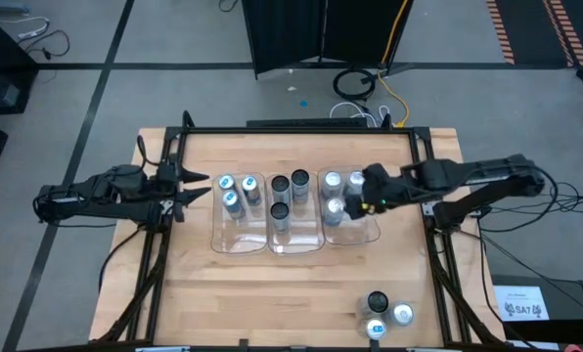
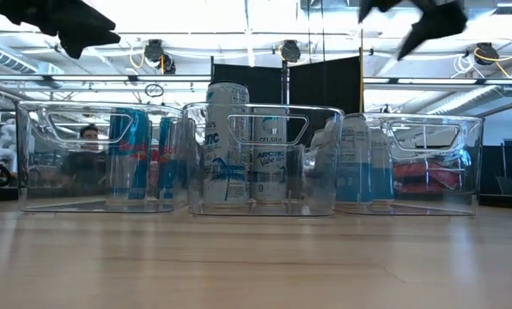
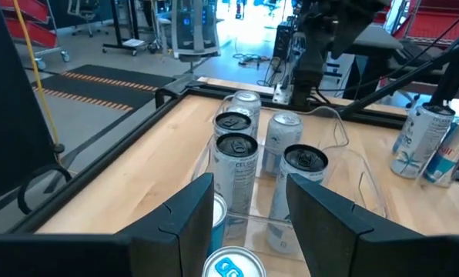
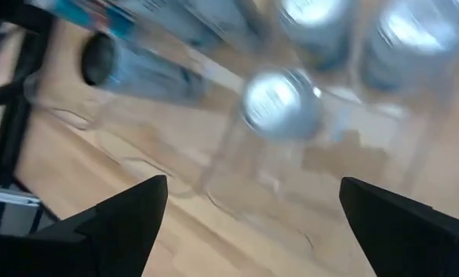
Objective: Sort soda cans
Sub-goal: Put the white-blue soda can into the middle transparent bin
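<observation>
The right gripper hangs over the right tray, up above the cans. Its two fingers are spread wide apart, and there is nothing between them. Right under it stands a silver-topped can inside that tray.

The left gripper waits just left of the left tray. Its fingers are about half open and hold nothing.

Three clear trays sit side by side in the middle of the table. The middle tray is the one to go by. It holds three black-topped cans. The left tray beside it holds three blue-topped cans. The right tray on its other side holds three silver-topped cans.

Three more cans stand close together far from the middle tray, near the table's front edge on the right. One has a black top, one a blue top, and one a silver top.
</observation>
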Controlling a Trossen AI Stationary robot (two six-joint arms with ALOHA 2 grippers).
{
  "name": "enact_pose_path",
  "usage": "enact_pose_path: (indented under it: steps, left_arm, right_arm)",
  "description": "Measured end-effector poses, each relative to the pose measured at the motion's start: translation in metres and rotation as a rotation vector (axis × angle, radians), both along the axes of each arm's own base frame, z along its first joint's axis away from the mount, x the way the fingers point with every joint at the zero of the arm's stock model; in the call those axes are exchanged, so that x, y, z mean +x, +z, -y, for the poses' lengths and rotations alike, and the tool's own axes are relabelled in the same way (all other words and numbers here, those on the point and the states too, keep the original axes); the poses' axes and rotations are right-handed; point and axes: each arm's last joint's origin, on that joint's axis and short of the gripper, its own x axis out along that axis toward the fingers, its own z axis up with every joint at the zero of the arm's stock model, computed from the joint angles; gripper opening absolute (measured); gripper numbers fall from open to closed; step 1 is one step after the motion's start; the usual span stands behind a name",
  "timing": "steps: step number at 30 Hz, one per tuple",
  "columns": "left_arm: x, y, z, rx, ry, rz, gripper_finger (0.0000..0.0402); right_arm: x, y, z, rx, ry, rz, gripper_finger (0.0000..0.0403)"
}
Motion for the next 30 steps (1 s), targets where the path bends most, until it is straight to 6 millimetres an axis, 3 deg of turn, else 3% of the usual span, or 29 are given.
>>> enact_pose_path:
  steps: [18, 23, 30]
  left_arm:
    - [-0.001, -0.002, 0.000, 0.003, 0.007, -0.018, 0.0173]
    - [-0.001, -0.002, -0.001, 0.006, 0.024, -0.018, 0.0173]
    - [-0.001, -0.001, -0.001, 0.011, 0.030, -0.019, 0.0173]
  right_arm:
    - [-0.048, -0.011, -0.082, 0.334, -0.246, -0.265, 0.0377]
    - [-0.050, -0.012, -0.105, 0.392, -0.295, -0.292, 0.0377]
    - [-0.036, 0.006, -0.141, 0.384, -0.352, -0.341, 0.0377]
